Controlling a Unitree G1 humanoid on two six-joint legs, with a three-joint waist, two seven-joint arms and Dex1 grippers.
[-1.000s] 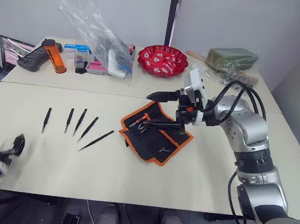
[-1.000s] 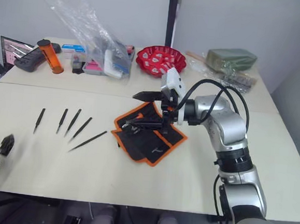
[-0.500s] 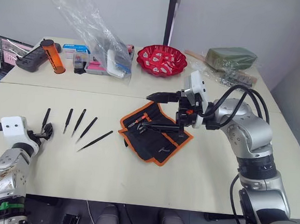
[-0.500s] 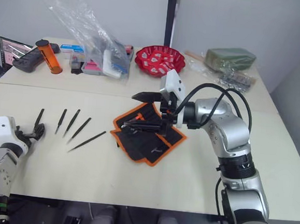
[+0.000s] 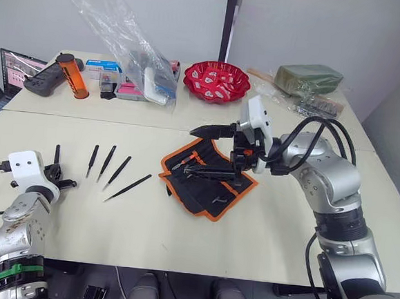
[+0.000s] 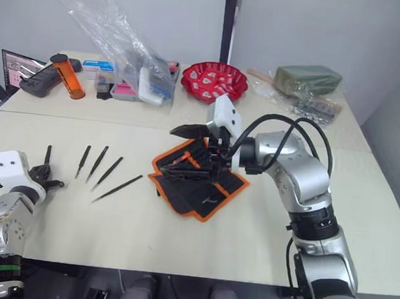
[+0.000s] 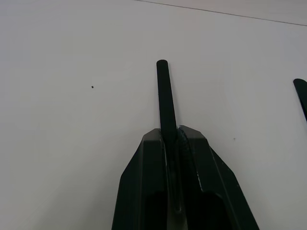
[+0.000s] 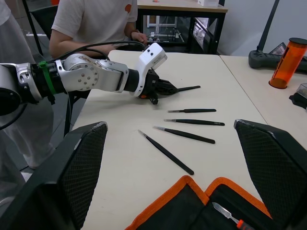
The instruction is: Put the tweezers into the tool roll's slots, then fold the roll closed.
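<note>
My left gripper is at the table's left and is shut on one of the tweezers, whose black shaft sticks out past the fingertips. Several more tweezers lie in a row just to its right, the longest nearest the tool roll. The tool roll lies open at mid-table, black with orange edging, its slots facing up. My right gripper hovers over the roll's left part, open and holding nothing.
Along the far edge of the table stand a red bowl, a clear plastic bag over small boxes, an orange bottle, a black controller and a green pack. A person sits beyond the table's left end.
My left arm came up from the lower left to the leftmost tweezers and its fingers shut on it. The right gripper edged slightly left over the roll and stayed open.
</note>
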